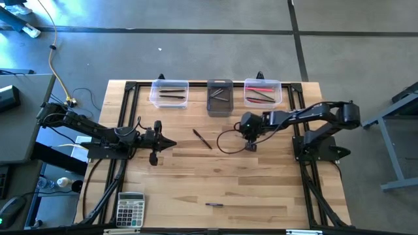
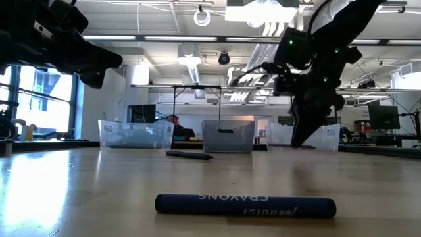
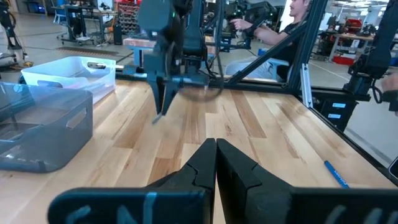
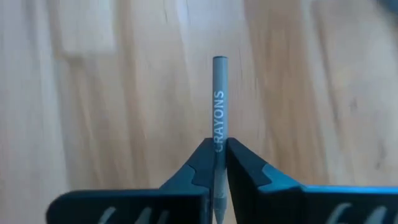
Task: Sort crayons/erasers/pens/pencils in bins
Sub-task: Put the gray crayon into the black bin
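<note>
Two dark, six-joint robot arms of matt black metal and plastic.

Left arm (image 1: 98, 130): slender black links, bulkier rounded joint housings, black base block at the table's left edge.

Right arm (image 1: 313, 116): same build; a thin black cable loops out beside its wrist; small green indicator lights dot the wrist housing in the low view.

Fingers (image 4: 249, 171): black, flat, wedge-shaped plastic, tapering to pointed tips, with stepped inner edges.

Grey crayon (image 4: 219, 102) pinched in right pincer (image 4: 216, 163); three bins (image 1: 219, 98) behind.
</note>
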### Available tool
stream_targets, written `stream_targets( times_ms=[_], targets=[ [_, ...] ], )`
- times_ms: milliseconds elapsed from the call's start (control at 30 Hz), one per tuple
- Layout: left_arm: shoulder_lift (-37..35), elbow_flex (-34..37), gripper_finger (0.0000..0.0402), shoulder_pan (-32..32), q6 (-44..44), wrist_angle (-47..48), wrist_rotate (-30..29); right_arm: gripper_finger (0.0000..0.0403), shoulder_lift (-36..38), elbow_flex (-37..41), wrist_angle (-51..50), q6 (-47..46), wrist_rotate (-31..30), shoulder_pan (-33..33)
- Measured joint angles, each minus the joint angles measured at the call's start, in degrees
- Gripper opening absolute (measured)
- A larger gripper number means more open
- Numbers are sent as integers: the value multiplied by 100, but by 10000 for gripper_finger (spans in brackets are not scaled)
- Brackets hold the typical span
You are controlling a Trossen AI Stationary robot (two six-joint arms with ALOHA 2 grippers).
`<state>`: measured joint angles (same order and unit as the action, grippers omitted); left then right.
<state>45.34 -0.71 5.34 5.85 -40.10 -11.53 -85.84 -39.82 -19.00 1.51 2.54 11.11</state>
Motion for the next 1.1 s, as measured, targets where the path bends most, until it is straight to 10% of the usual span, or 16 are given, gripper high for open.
stream_targets(
  times_ms=[433, 1100],
  targets=[
    [0, 0, 0, 0, 0, -2, -6, 14, 1334, -476, -21, -272, -1, 4],
    [-2, 0, 0, 0, 59, -32, -6, 14, 374, -2413, 1440, 175, -1430, 1016]
  ],
)
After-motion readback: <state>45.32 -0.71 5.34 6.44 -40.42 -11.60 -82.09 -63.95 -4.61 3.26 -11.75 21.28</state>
